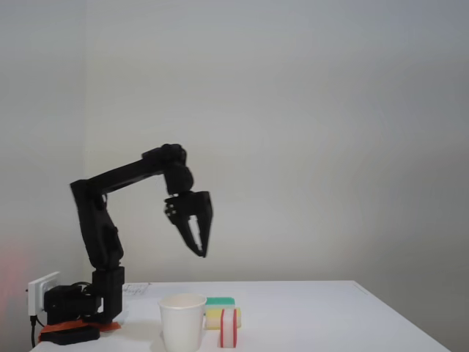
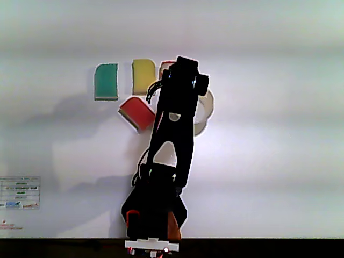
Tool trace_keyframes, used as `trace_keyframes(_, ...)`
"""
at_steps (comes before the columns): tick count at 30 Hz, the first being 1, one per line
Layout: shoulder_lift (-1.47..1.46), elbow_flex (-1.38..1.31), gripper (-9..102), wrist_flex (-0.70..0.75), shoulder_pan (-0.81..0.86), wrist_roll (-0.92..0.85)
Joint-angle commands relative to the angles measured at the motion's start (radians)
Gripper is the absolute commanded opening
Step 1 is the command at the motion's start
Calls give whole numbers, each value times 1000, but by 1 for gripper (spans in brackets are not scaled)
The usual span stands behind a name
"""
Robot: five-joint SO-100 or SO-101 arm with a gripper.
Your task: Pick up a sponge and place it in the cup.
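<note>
In the fixed view the white paper cup [image 1: 182, 323] stands at the table's front, with the red and white striped sponge [image 1: 229, 328] upright on its edge just right of it. My black gripper [image 1: 203, 251] hangs high above the cup, pointing down, its fingertips together and nothing held. In the other view the arm [image 2: 177, 123] covers most of the cup [image 2: 206, 110]. A red sponge [image 2: 138, 114] lies left of the arm, and a red edge [image 2: 166, 64] peeks out by the arm's top end.
A yellow sponge [image 1: 216, 317] with green [image 1: 220, 301] above it sits behind the cup. The other view shows a green sponge [image 2: 106, 81] and a yellow sponge [image 2: 143, 76] side by side. The arm's base [image 1: 80, 312] and a white socket block [image 1: 40, 290] stand at the left. A label sheet [image 2: 20, 192] lies near the base.
</note>
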Motion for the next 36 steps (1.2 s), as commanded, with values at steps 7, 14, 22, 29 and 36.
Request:
trace_keyframes(7,-242,-153,0,-158,44,0)
trace_keyframes(14,-341,-110,1,-334,29,2)
trace_keyframes(22,-333,-6,5,-416,-3,-2)
trace_keyframes(29,-307,51,13,-417,-14,-21)
trace_keyframes(36,-295,75,20,-422,-14,-34)
